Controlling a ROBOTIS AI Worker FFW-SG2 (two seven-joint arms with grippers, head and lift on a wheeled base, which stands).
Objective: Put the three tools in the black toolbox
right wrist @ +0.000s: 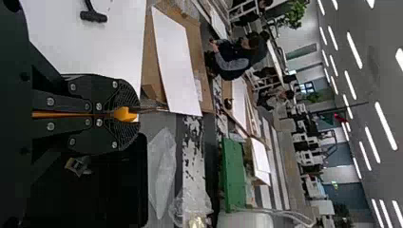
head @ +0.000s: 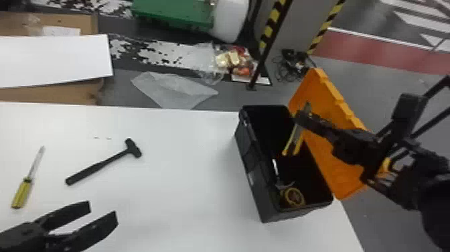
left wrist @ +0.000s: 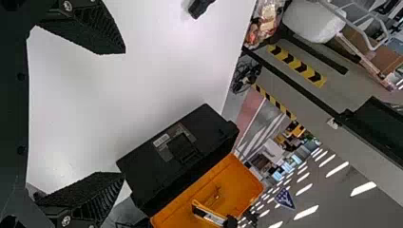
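Observation:
My right gripper (head: pixel 300 118) is over the open black toolbox (head: pixel 249 161), shut on a yellow utility knife whose body hangs down over the box opening. In the right wrist view, the fingers of my right gripper (right wrist: pixel 138 114) are closed around the utility knife. A black hammer (head: pixel 100 164) lies on the white table, and left of it is a screwdriver (head: pixel 22 192) with a yellow handle. My left gripper (head: pixel 102 210) stands open and empty above the table, nearer than the hammer. The left wrist view shows my left gripper (left wrist: pixel 124 113) with fingers wide apart.
The toolbox's orange lid (head: pixel 334 161) leans open on its right side. A round yellow item (head: pixel 293 196) sits inside the box at the near end. White table (head: pixel 180 150) surface lies between hammer and toolbox. Beyond the table are a white board (head: pixel 53 60) and plastic wrap (head: pixel 174 87).

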